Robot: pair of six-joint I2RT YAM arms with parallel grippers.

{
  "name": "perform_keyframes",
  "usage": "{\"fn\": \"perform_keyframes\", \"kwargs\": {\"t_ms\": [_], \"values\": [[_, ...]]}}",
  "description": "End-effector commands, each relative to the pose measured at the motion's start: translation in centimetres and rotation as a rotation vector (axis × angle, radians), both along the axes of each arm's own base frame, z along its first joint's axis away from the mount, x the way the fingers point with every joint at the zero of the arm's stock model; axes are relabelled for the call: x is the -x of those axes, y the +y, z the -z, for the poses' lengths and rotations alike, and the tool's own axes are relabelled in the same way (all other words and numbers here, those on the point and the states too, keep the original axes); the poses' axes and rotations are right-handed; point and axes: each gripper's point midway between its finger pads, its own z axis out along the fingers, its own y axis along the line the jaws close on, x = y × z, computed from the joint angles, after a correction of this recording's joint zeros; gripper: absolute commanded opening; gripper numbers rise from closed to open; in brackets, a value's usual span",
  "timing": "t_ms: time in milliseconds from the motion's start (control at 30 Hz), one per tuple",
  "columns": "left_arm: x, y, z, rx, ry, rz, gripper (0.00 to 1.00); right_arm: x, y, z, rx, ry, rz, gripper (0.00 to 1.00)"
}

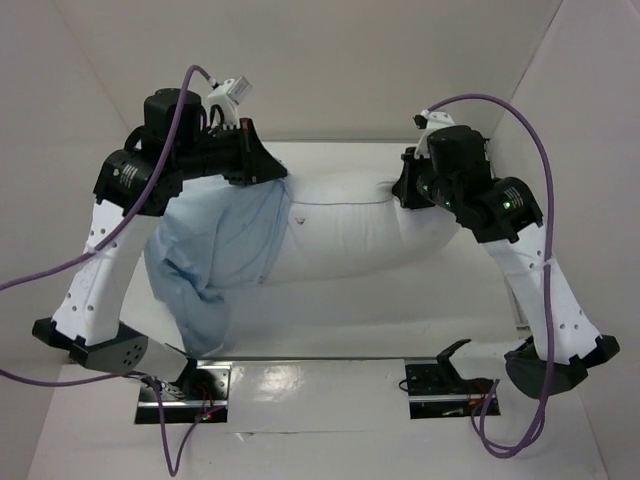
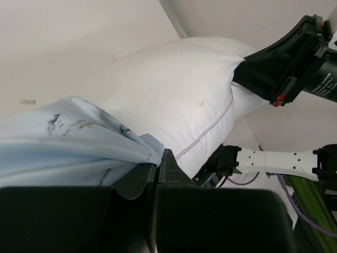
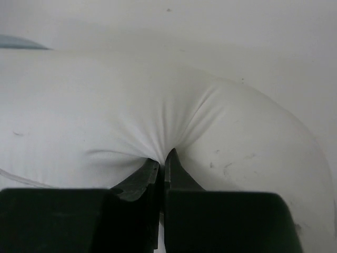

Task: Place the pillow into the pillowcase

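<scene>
Seven o'clock: one thin, wrinkled, dark-specked light blue pillowcase (image 1: 210,250) covering the left end of one plump white pillow (image 1: 350,240) at centre. Eleven o'clock: left gripper (image 1: 283,178) pinched on the pillowcase hem. One o'clock: right gripper (image 1: 405,190) clamped into puckered pillow fabric.

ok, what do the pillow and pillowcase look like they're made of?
Pillow: looks like matte white fabric over soft fill; it bulges, puckers where pinched, and shows a stitched seam line. Pillowcase: thin matte light blue cloth, maybe cotton-like; it drapes limp and wrinkles. Exact fibre can't be told.
</scene>
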Motion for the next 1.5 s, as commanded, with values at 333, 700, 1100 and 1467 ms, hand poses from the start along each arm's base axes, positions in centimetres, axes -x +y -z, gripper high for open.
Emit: {"fn": "perform_keyframes", "kwargs": {"t_ms": [333,700,1100,1467], "values": [[-21.4,3.1,8.4,-0.282,-0.033,-0.329,0.82,-20.5,-1.0,8.8,0.085,0.095,0.288,0.85],[-15.0,11.1,2.5,-0.36,-0.225,-0.614,0.63,-19.8,-10.4,4.7,0.061,-0.053,0.58,1.0],[-13.0,7.8,15.4,-0.524,-0.009,-0.532,0.16,-13.5,-12.2,14.1,0.024,0.138,0.569,1.0],[-15.2,9.1,21.3,-0.675,0.072,-0.679,0.42,-11.4,-13.4,17.4,-0.004,0.239,0.565,1.0]]}}
